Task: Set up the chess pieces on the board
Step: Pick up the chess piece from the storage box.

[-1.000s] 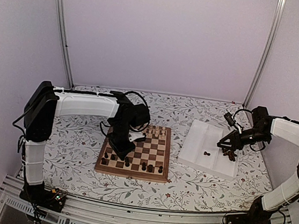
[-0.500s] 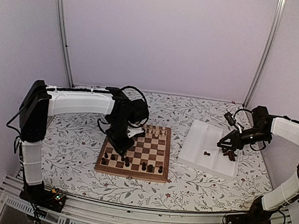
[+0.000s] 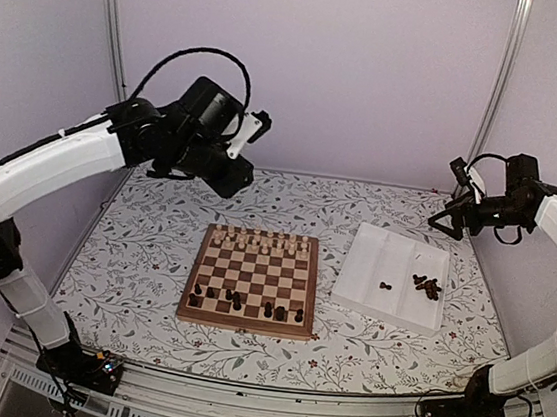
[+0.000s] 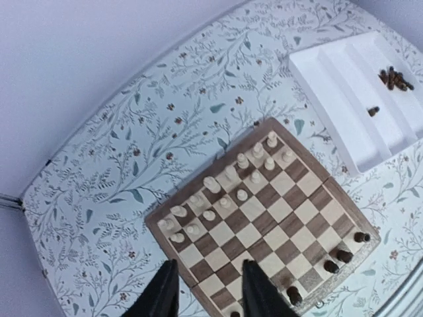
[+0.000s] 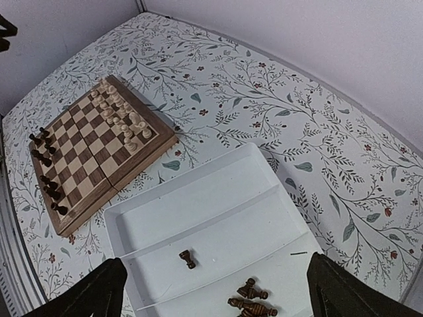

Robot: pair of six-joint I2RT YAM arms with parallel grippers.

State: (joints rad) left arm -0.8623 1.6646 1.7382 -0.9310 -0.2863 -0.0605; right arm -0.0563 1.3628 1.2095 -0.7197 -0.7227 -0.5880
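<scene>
While both arms are lifted well above the table, the board (image 3: 252,281) lies flat in the middle of the flowered cloth (image 3: 144,244), and all four of its edges are free. Several dark chess pieces (image 3: 237,302) stand in the two rows at its 6 o'clock edge, with gaps between them. The pale pieces (image 3: 260,239) fill the 12 o'clock edge, and the rows between the two groups are open squares.

At 3 o'clock from the board, separated from it by a strip of cloth, lies the white tray (image 3: 391,277). A small heap of dark pieces (image 3: 427,285) lies in its compartment farthest from the board. One single dark piece (image 3: 384,285) lies in the middle compartment, near the heap but not touching it.

The left gripper (image 4: 208,294) hangs high at 11 o'clock from the board, at the end of a long, arched arm. Its camera looks down on most of the board, and its two fingers are apart with nothing between them. The right gripper (image 3: 444,223) hangs high at 1 o'clock from the tray and points down toward it. Its fingers are spread wide and hold nothing.
</scene>
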